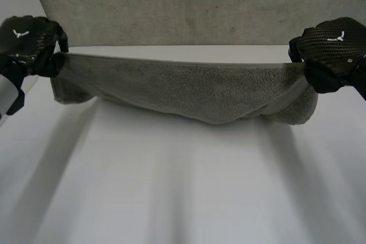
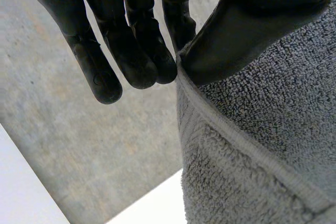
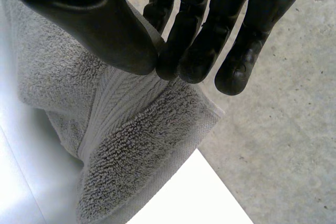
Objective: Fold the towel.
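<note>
Two black hands hold a grey terry-cloth towel (image 1: 189,92) stretched between them, its middle sagging low over the white table (image 1: 183,192); the left hand (image 1: 31,41) pinches one end's hemmed edge between thumb and straight fingers; the right hand (image 1: 334,50) pinches the other end's ribbed band, thumb meeting fingertips
</note>
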